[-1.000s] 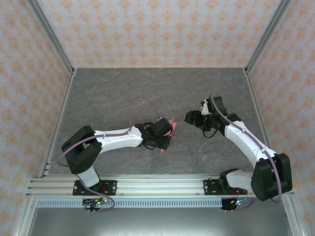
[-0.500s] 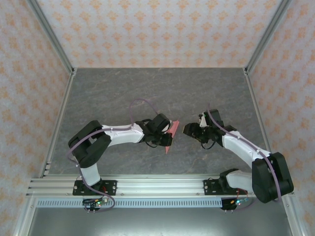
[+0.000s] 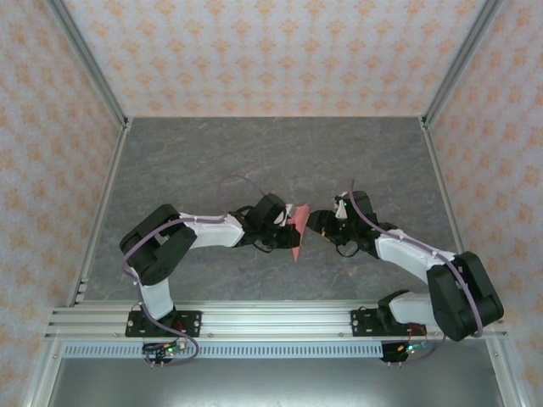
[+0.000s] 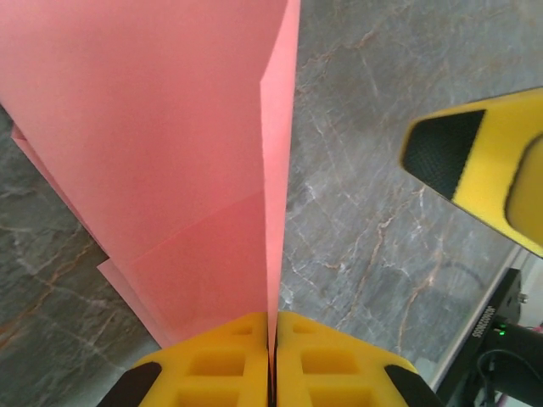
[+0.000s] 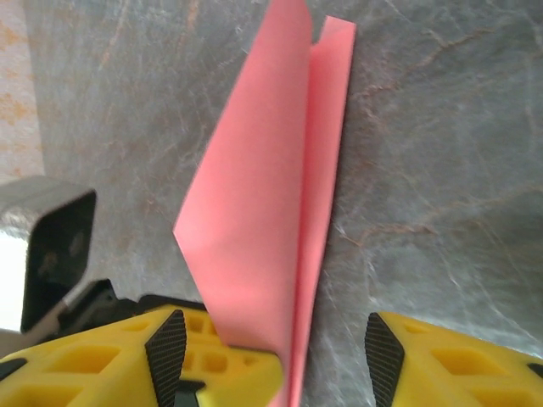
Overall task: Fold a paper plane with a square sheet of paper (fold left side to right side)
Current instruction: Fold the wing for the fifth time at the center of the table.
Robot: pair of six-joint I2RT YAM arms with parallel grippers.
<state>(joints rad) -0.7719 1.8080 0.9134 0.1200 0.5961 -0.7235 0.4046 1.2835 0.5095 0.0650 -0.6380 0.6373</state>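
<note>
The left claw (image 4: 271,343) is clamping shut on the paper plane (image 4: 170,153), pinching it right at the folded spine. The pink sheet is standing on edge and reaching straight out ahead of the claw, seemingly clear of the desk (image 3: 254,153). Gripping it by the crease looks to be keeping the layers together while offering the free end to the other arm.

The right claw (image 5: 276,352) is facing it with its jaws standing apart. The plane is hanging in the gap just ahead of them, nearer the left pad (image 5: 167,343), and as far as I can judge it is not yet pinched. That spread seems meant for taking hold of the paper or pressing the fold.

A second ago the right claw was sitting well apart from the paper. It has been drawing in, and the paper is now just ahead of its open fingers. The left arm has been reaching further toward the middle, carrying the plane with it in the same tight pinch.
</note>
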